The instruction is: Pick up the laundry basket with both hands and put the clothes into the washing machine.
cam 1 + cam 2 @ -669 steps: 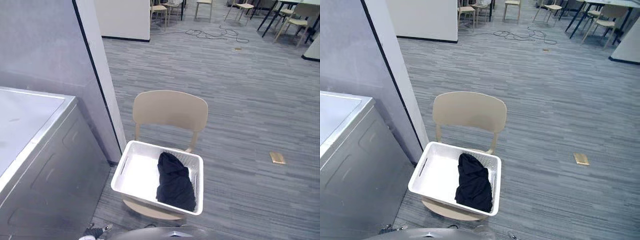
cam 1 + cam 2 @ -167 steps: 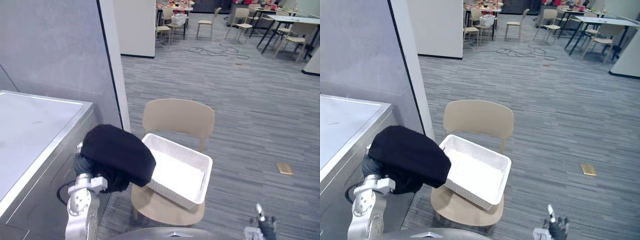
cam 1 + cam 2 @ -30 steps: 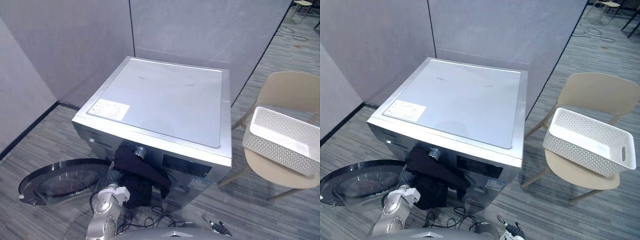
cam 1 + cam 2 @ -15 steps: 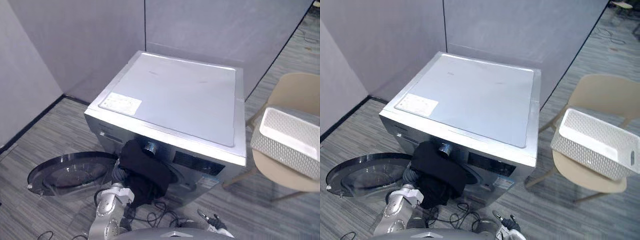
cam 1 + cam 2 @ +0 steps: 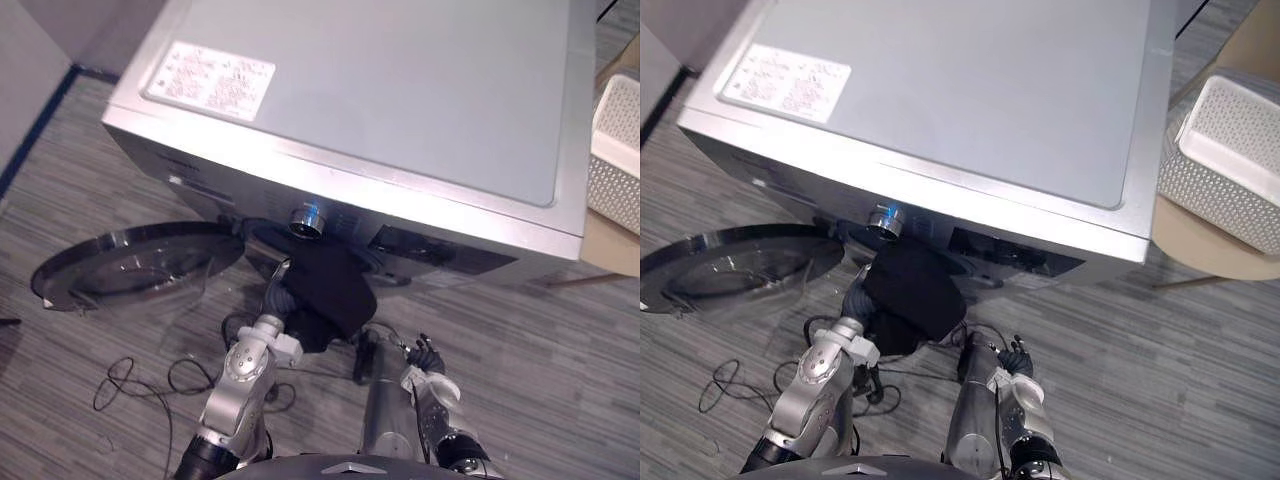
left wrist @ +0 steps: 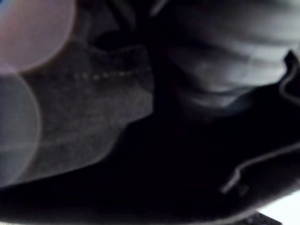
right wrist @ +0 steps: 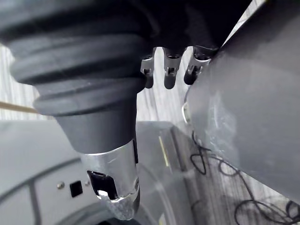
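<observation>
The black garment, draped over the left hand, hangs at the washing machine mouth, 6 o'clock, not yet inside; the laundry basket sits at 2 o'clock. The left hand grips it; the right hand is open and empty.

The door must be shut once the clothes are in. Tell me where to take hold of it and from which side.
Grip the door at its free rim, the edge farthest from the washing machine, coming from the robot's left. It stands swung wide open, seemingly hinged beside the opening, so that rim should give most leverage.
</observation>
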Robot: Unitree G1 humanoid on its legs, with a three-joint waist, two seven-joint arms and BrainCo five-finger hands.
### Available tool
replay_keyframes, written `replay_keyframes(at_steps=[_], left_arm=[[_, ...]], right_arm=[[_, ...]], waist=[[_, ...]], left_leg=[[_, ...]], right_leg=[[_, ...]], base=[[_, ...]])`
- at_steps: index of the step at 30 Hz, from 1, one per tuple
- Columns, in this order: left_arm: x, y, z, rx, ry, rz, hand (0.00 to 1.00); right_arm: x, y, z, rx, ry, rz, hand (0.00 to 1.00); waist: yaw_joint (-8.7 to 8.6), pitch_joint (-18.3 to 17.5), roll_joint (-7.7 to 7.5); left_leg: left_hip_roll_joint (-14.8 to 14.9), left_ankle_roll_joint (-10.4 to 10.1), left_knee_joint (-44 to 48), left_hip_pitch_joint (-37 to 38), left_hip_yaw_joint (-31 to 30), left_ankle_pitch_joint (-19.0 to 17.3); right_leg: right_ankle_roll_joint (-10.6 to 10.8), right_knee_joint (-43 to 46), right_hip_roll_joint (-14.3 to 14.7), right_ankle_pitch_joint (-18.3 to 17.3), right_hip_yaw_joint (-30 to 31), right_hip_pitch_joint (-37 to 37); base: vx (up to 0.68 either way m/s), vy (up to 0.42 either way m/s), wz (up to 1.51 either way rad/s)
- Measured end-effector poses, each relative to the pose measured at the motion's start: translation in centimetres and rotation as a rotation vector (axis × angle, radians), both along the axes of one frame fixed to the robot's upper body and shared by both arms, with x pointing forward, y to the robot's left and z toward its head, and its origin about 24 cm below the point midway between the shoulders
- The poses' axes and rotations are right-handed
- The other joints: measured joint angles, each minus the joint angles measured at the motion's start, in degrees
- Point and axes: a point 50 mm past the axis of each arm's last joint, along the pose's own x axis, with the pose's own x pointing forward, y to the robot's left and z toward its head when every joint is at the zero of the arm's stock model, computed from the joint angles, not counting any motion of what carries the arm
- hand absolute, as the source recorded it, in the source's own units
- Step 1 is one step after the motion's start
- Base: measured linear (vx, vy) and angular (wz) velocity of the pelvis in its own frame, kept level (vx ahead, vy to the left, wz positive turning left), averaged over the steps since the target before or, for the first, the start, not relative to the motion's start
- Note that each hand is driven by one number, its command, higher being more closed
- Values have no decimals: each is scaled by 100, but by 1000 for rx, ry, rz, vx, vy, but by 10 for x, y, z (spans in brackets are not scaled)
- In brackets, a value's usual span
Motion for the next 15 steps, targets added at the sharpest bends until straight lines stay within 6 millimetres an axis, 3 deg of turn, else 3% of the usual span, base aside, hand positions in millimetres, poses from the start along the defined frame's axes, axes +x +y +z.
replay_keyframes(at_steps=[6, 9, 12, 15], left_arm=[[35, 6, 21, 26, -67, 95, 100], [58, 28, 44, 39, -136, 246, 100], [80, 62, 80, -4, -227, 446, 100], [89, 86, 108, -43, -307, 590, 100]], right_arm=[[22, -4, 31, -11, -157, -55, 0], [25, -14, 44, -10, -226, -115, 0], [26, -22, 52, -21, -271, -171, 0], [23, -26, 53, -14, -282, -208, 0]], waist=[[-10, 340, -25], [-25, 410, -64], [-98, 558, -137], [-163, 617, -179]], left_leg=[[307, -29, 1069, -1173, -408, -292], [403, -47, 1496, -1938, -602, -338], [484, -46, 1845, -2629, -782, -349], [557, -38, 2124, -3184, -902, -358]], right_leg=[[-144, 864, 92, -247, -46, -957], [-216, 1231, 125, -295, -80, -1613], [-246, 1512, 170, -312, -110, -2214], [-252, 1727, 190, -313, -132, -2699]], base=[[-107, -35, 3], [-104, -47, 1], [-77, -43, -2], [-73, -49, -4]])
